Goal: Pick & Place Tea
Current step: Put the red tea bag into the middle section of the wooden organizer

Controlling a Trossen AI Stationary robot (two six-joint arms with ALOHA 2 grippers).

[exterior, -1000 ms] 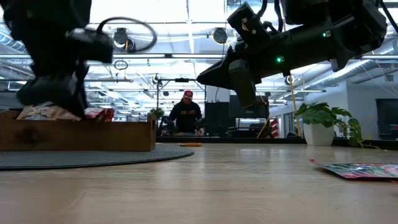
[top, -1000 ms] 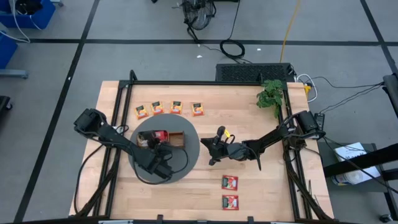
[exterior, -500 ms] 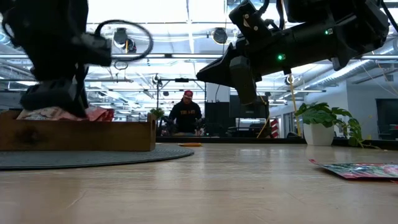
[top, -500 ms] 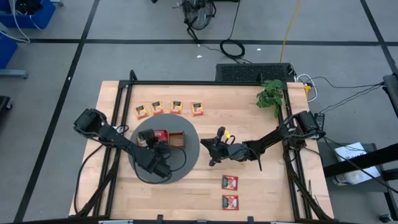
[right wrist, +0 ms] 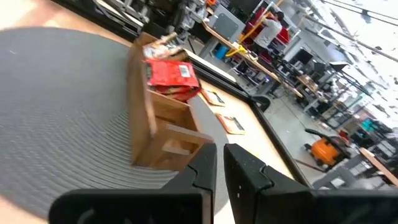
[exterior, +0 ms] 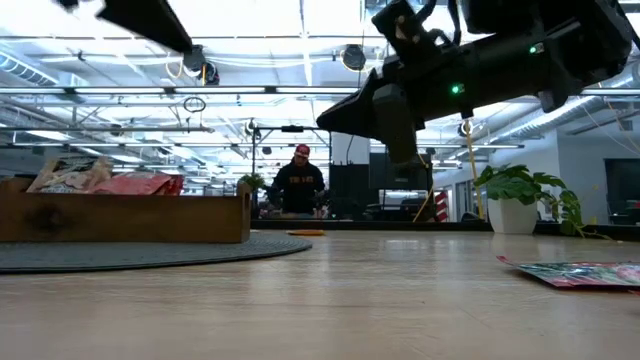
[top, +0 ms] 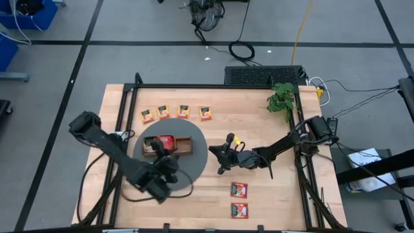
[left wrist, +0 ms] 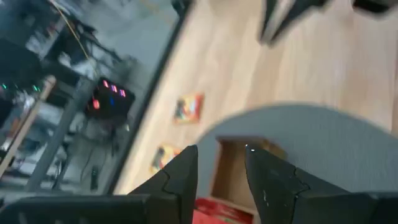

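High view: the left gripper [top: 165,173] hangs over the grey round mat [top: 194,162], fingers parted and holding nothing, just clear of the wooden tray [top: 184,146] — red tea packets [top: 164,141] lie in it. Four orange packets [top: 173,112] sit in a row beyond the mat and two red-green packets [top: 239,199] nearer the front edge — the right gripper [top: 222,158] waits closed and empty beside the mat.
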